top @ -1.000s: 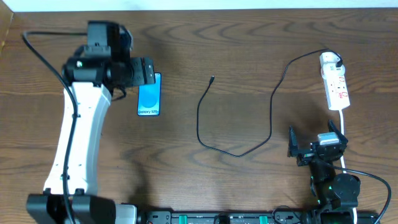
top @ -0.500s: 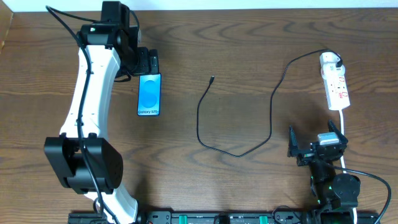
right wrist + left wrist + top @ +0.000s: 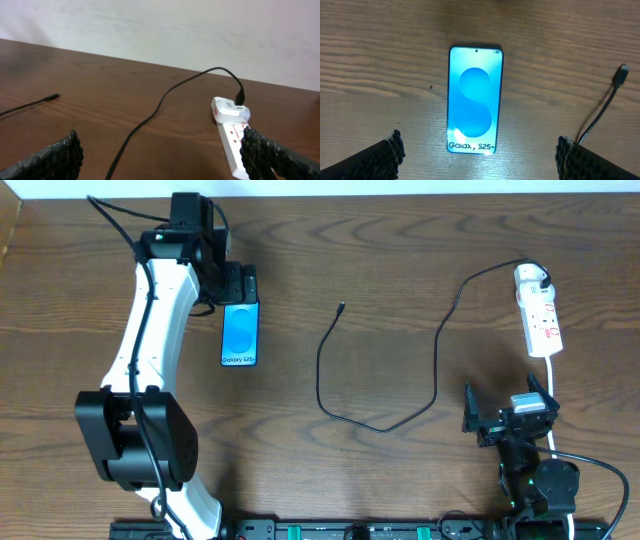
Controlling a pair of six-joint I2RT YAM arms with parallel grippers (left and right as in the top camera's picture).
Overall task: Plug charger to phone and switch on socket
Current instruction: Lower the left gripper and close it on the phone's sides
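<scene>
Left end effector (image 3: 480,149) hangs spread over the phone (image 3: 240,332); charger (image 3: 380,423) tip lies near the phone; right end effector (image 3: 160,147) is spread too.

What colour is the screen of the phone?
Bright cyan with a blue S-like shape and dark text; the left wrist view shows the phone best.

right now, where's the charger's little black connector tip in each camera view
overhead: the connector tip sits upper centre, between the phone and the socket, apart from both.
left wrist: the tip is at the far right edge, right of the phone.
right wrist: the tip is at the left, far from the socket.
shared landmark: the thin black cable running off the tip shows in all three.
</scene>
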